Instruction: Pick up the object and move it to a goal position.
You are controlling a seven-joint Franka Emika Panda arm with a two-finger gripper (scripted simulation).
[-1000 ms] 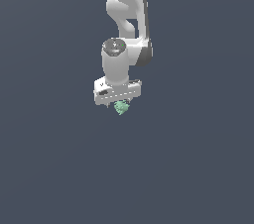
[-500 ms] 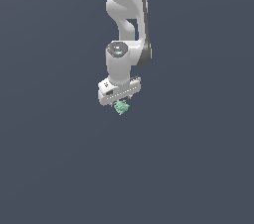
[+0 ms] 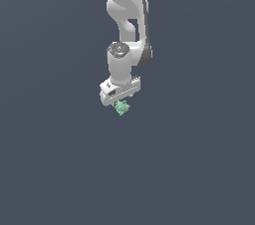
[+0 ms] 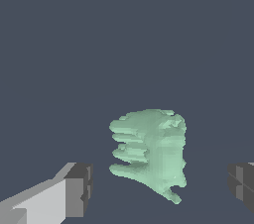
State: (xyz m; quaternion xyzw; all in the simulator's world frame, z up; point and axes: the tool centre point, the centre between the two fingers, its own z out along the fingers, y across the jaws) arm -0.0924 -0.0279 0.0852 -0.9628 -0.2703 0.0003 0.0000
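Observation:
The object (image 3: 122, 108) is a tiny mint-green lumpy thing just under my white gripper (image 3: 120, 102) in the exterior view. In the wrist view the object (image 4: 151, 156) sits between my two dark finger pads (image 4: 82, 188), with a clear gap on either side. The gripper (image 4: 161, 186) is open around it and neither pad touches it. The other finger shows only at the frame's edge (image 4: 242, 184).
The white arm (image 3: 127, 15) comes down from the top of the exterior view. Everything else is a plain dark grey-blue ground with no other objects or edges visible.
The hand has turned very slightly over the object. The object has stayed where it was.

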